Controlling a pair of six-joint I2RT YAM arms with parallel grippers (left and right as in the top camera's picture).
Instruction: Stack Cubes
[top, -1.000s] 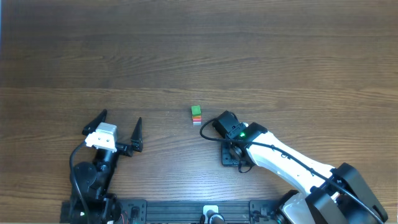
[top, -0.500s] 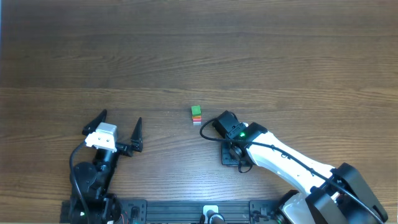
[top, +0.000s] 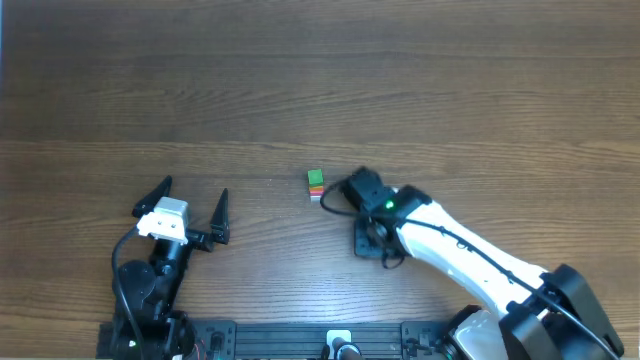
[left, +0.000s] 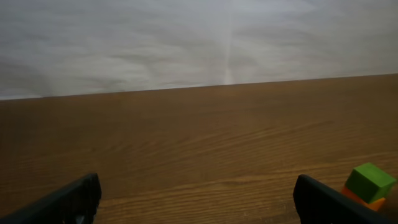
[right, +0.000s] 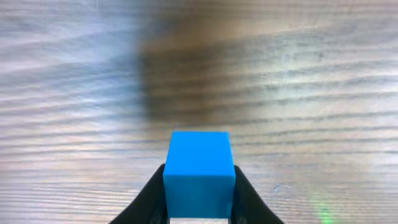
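The wooden tabletop (top: 420, 90) carries 2 arms. The right gripper (top: 375, 245) sits just beside the cube stack in the top view. Its 2 fingers (right: 151, 194) are closed on 1 blue cube (right: 199, 165), pressing its 2 opposite sides, with wood grain beyond it. The left gripper (top: 194, 188) stands well apart from the stack, its 2 fingers (left: 68, 202) spread wide and holding nothing. The stack shows 1 green cube (left: 370, 180) resting on 1 orange cube (left: 359, 198).

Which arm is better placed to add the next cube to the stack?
Right: the right pincer grips the blue cube beside the green-topped stack; the left pincer is open, empty and farther away.
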